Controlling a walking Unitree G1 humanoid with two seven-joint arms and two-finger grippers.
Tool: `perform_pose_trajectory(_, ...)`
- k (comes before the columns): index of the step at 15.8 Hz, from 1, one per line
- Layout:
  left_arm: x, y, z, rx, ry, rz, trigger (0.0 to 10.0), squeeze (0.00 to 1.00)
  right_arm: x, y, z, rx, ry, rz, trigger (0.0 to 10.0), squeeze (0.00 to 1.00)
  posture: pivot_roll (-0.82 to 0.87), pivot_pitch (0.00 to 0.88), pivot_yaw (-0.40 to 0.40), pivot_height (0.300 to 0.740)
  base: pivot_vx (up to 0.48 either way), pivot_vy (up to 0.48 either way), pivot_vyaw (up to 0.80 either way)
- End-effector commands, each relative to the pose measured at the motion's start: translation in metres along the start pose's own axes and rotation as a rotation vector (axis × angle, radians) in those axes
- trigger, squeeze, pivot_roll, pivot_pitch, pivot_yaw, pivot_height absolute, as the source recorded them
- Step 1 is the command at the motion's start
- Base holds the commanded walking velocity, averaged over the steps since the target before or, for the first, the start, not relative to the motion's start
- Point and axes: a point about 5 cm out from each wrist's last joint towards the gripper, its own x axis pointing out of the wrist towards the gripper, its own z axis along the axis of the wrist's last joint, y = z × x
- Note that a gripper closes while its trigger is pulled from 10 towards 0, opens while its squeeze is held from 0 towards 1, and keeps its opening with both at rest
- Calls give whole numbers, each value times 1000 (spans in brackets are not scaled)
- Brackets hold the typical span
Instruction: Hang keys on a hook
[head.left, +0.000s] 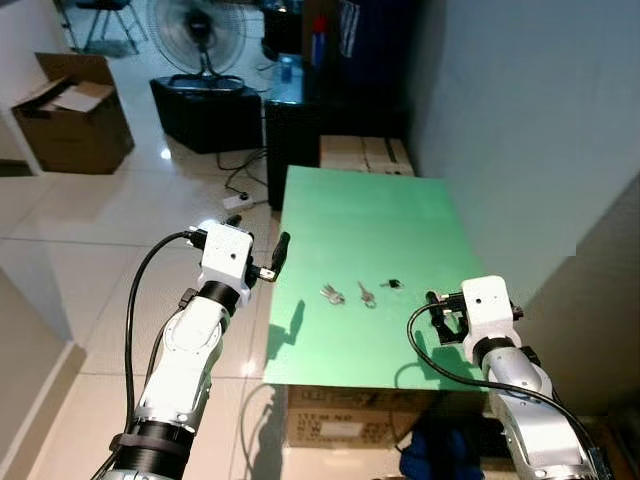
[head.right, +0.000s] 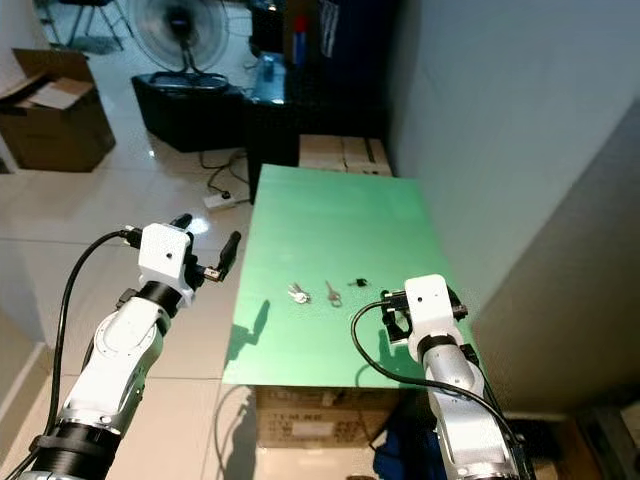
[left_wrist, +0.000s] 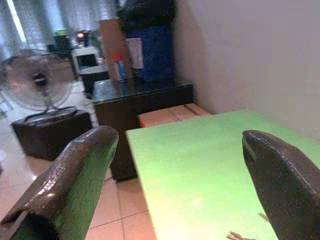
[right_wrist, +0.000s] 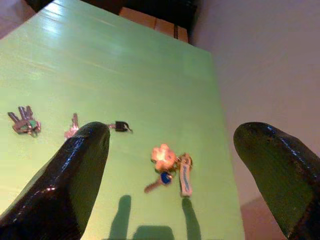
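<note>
Three sets of keys lie on the green table (head.left: 360, 210): a bunch of keys (head.left: 331, 293), a single key (head.left: 366, 294) and a small black key (head.left: 392, 283). The right wrist view also has a keyring with a pink flower charm and a blue key (right_wrist: 169, 164) lying just ahead of my right gripper (right_wrist: 180, 175). This gripper (head.left: 440, 314) is open, high over the table's near right corner. My left gripper (head.left: 262, 240) is open too, raised off the table's left edge, over the floor; its fingers (left_wrist: 75, 170) stand wide apart.
A grey wall (head.left: 530, 120) runs along the table's right side. Beyond the far end stand a black cabinet (head.left: 295, 150) and cardboard boxes (head.left: 365, 152). On the tiled floor to the left are a fan (head.left: 205, 35), a power strip (head.left: 237, 200) and an open cardboard box (head.left: 75, 110).
</note>
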Motion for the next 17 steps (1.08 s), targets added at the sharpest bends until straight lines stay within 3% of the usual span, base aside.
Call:
perform_pose_trajectory(1,3,-3,5,3,-25,-26,10000,0,0,-4,1,-4,-7,-2,10000,0,-131,8,-27,740,296,0,-800)
perform_pose_trajectory(7,3,-3,6,9,-25,-33,10000,0,5,1,-1,-79,-9,69,10000,0,-128,18,-22,740,329,0,-85)
perform_pose_trajectory(11,3,-2,6,19,-24,-36,10000,0,5,2,-3,-65,-23,103,10000,0,-125,22,-13,740,331,0,500)
perform_pose_trajectory(17,2,0,4,32,-5,-35,10000,0,-1,8,-1,-44,-52,276,10000,0,-128,22,-12,740,0,0,0)
